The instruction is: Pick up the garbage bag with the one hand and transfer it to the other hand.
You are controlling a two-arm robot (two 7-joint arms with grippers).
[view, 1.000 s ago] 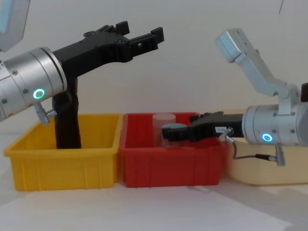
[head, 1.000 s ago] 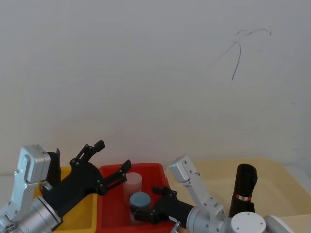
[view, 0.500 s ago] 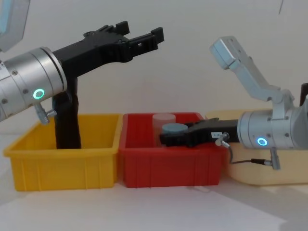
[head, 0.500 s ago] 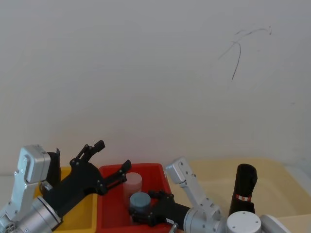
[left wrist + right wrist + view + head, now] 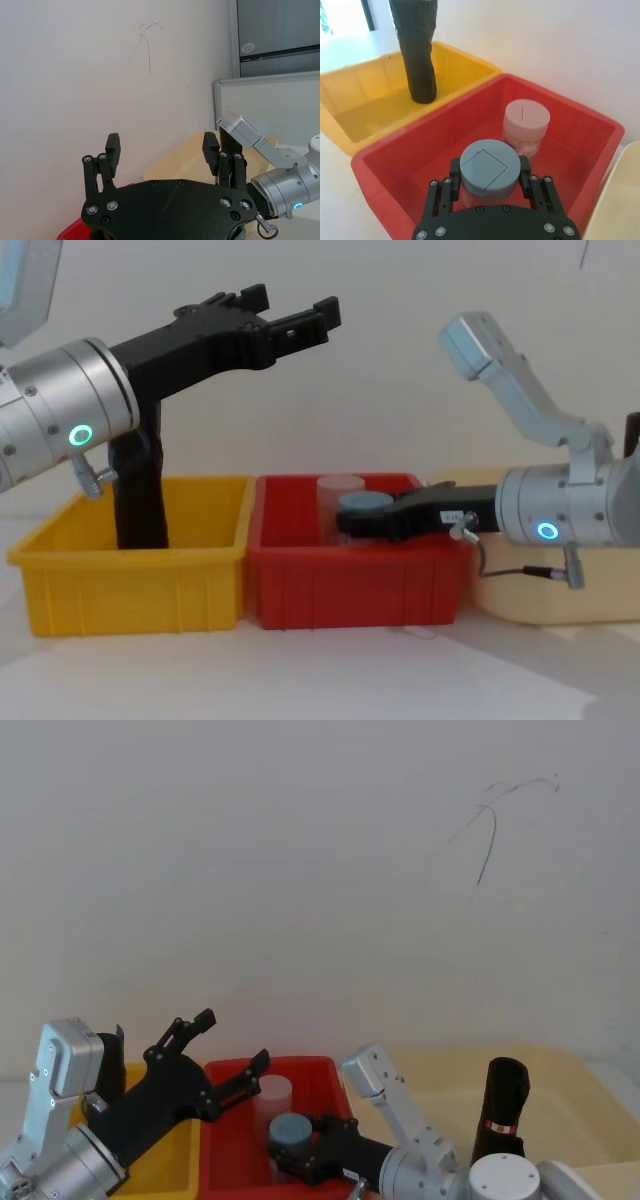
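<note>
- While my right end effector (image 5: 489, 187) clenches the blue-lidded clear jar (image 5: 488, 171) in the red plastic bin (image 5: 395, 165), the tall black labelled garbage bag roll (image 5: 501, 1112) stands untouched in the beige tray (image 5: 440, 1080).
- My left end effector (image 5: 290, 315) hangs released above the bins; I should let go of the jar before approaching the roll.

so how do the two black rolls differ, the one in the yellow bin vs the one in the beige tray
The garbage bag in the beige tray carries a small red-and-white label at mid-height; the plain roll in the yellow bin has none. The garbage bag stands on the robot's right, the plain roll on its left. Both are tall black cylinders standing on end, and neither is held.
</note>
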